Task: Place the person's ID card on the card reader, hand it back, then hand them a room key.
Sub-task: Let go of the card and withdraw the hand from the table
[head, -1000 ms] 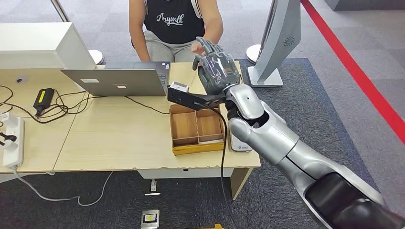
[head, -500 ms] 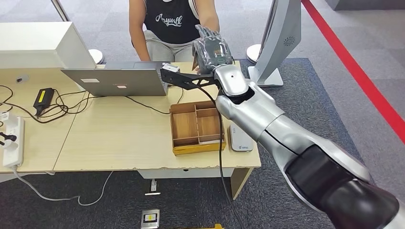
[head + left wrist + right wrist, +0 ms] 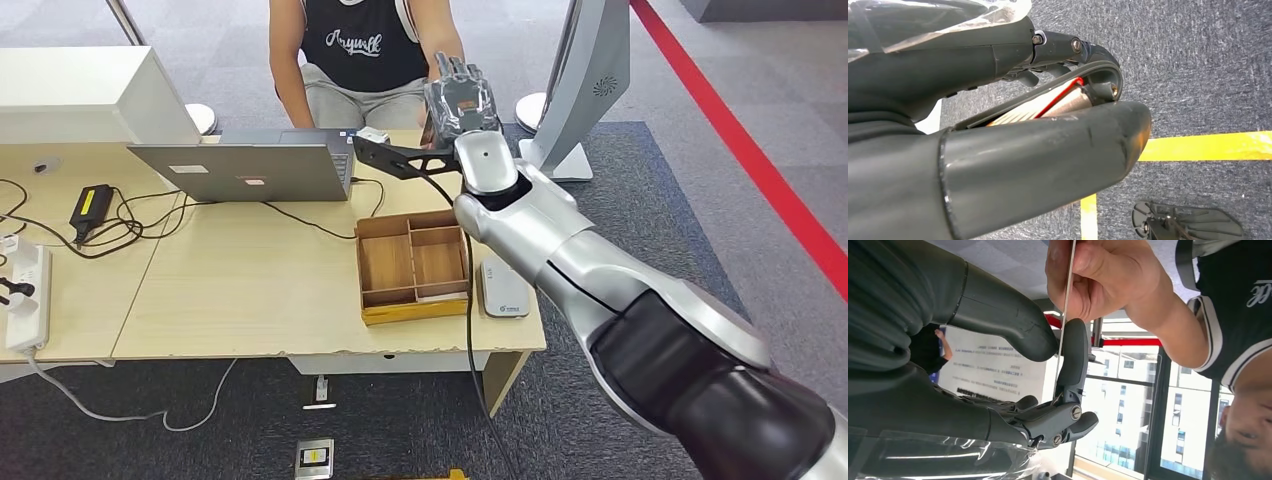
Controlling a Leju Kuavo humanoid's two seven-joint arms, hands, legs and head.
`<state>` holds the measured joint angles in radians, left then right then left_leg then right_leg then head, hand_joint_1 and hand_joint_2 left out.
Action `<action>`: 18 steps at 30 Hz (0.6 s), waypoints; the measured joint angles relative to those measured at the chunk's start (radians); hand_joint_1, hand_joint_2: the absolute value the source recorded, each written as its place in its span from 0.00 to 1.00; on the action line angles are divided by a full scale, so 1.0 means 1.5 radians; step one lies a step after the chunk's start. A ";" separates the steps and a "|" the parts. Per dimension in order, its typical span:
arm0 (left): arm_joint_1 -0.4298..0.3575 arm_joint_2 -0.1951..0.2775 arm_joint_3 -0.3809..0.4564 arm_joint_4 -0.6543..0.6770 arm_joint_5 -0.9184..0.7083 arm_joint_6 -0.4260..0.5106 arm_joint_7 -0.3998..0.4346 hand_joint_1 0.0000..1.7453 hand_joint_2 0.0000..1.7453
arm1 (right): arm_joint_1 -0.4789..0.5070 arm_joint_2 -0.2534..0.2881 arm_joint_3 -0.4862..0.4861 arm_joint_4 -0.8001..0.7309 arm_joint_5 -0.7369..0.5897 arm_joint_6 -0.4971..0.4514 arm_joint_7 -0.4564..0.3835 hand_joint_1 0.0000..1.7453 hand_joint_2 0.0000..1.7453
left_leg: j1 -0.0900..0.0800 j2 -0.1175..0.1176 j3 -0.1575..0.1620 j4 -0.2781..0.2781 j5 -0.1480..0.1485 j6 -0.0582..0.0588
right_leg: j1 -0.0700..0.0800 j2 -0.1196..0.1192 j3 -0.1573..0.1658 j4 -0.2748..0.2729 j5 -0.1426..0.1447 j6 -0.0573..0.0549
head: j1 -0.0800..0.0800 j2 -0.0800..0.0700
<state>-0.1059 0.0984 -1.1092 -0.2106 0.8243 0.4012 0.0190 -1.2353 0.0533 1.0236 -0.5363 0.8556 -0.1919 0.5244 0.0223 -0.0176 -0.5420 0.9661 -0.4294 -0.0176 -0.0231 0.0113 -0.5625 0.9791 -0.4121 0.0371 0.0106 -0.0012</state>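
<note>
Right wrist view, ID card (image 3: 1064, 325) edge-on, betw right hand (image 3: 998, 365) & person's hand (image 3: 1103, 277)

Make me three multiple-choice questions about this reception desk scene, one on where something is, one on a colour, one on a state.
1. Where is the card reader?
A. beside the wooden tray, near the desk's front edge
B. on the laptop
C. on the floor

2. What colour is the floor stripe?
A. blue
B. red
C. green

3. What is happening to the card?
A. lying in the tray
B. lying on the reader
C. pinched by the right hand while the person's hand grips it

Key: A, it lies right of the tray; B, a red line crosses the carpet; C, the right wrist view shows both holding it.
</note>
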 joint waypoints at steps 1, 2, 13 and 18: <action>0.000 0.000 0.000 0.000 -0.001 0.000 0.000 0.00 0.00 | 0.000 -0.001 0.001 0.005 0.000 0.000 0.002 1.00 1.00 | 0.000 0.000 0.000 0.000 0.000 0.000 | 0.000 0.000 0.000 0.000 0.000 0.000 | 0.000 0.000; 0.000 0.000 -0.001 0.000 -0.001 0.000 0.000 0.00 0.00 | 0.000 -0.002 0.003 0.010 0.000 0.000 0.004 0.83 1.00 | 0.000 0.000 0.000 0.000 0.000 0.000 | 0.000 0.000 0.000 0.000 0.000 0.000 | 0.000 0.000; 0.000 0.000 -0.003 0.000 -0.004 -0.002 0.000 0.00 0.00 | 0.000 -0.018 0.020 0.032 0.000 -0.009 0.020 0.00 0.00 | 0.000 0.000 0.000 0.000 0.000 0.000 | 0.000 0.000 0.000 0.000 0.000 0.000 | 0.000 0.000; 0.000 0.000 -0.007 0.000 -0.003 -0.003 0.000 0.00 0.00 | 0.000 -0.022 0.028 0.035 0.002 -0.004 0.020 0.00 0.00 | 0.000 0.000 0.000 0.000 0.000 0.000 | 0.000 0.000 0.000 0.000 0.000 0.000 | 0.000 0.000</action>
<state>-0.1059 0.0984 -1.1202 -0.2105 0.8193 0.3966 0.0183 -1.2350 0.0197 1.0654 -0.4841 0.8591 -0.1983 0.5539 0.0223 -0.0175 -0.5415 0.9661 -0.4295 -0.0176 -0.0231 0.0117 -0.5626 0.9792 -0.4117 0.0365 0.0104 -0.0011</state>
